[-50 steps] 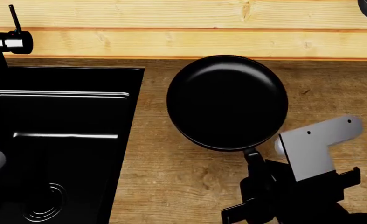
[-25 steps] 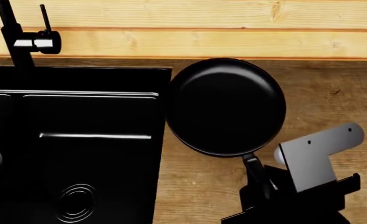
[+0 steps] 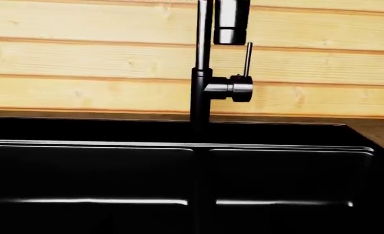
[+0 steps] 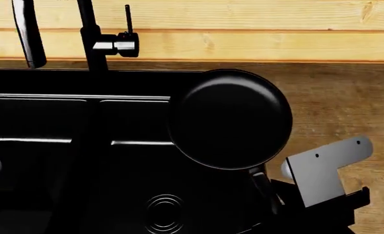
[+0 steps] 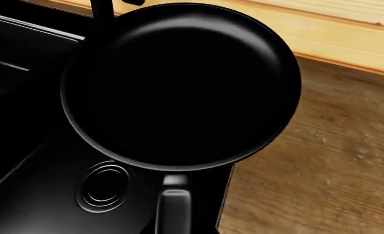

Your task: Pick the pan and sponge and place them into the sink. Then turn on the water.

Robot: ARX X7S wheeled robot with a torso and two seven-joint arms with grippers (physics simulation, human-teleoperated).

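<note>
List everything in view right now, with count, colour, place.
pan: 1, glossy black, partly over the sink's right basin, partly over the counter; handle toward the right gripper
sink: 1, glossy black, double basin, set in the counter at left
drain: 1 seen, ringed, black, right basin floor
faucet: 1, black, behind the divider, side lever upright; no water running
counter: 1, brown wood, right of the sink
wall: pale wood planks, behind
sponge: none in view
right gripper: 1, black with grey bracket, at the pan's handle; fingers not clearly visible
left gripper: partly in view, at the far left over the sink
</note>
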